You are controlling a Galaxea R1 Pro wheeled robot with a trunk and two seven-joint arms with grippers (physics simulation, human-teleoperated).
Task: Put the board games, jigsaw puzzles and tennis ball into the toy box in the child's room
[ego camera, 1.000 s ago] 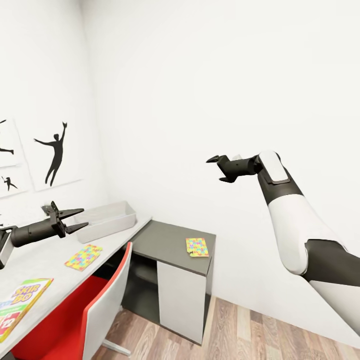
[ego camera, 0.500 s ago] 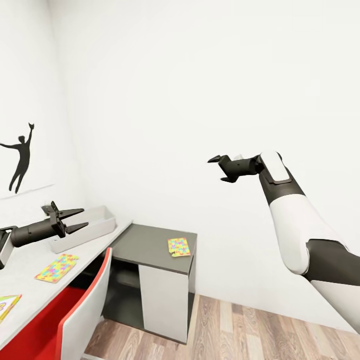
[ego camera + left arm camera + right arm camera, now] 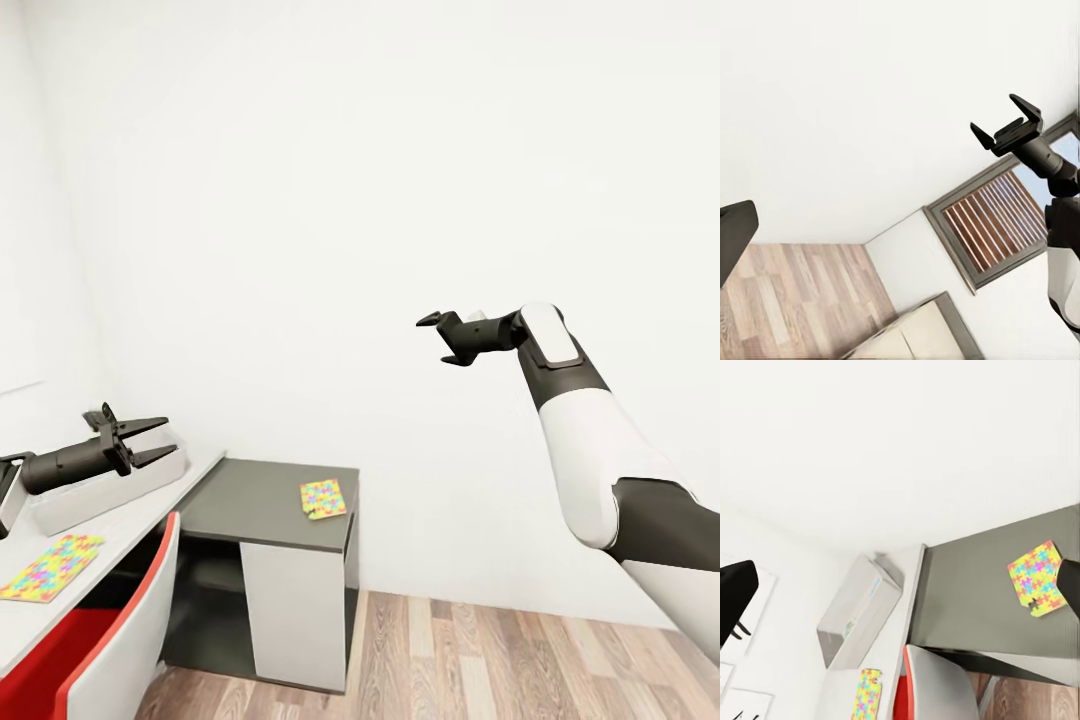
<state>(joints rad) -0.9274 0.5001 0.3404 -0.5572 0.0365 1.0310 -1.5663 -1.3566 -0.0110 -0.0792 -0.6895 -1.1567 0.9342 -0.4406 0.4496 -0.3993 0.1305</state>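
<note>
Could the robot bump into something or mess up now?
Maybe. Its left gripper hangs open just in front of the toy box, so a turn could knock the box. The red chair sits close against the white table, easy to bump. One jigsaw puzzle lies near the dark desk's edge, where a clumsy grab might push it off.

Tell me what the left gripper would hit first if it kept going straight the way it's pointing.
Probably the bare white wall. The open left gripper points past the toy box, though depth is hard to judge.

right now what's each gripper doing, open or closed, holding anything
Left gripper: open, holding nothing.
Right gripper: open, holding nothing.
</note>
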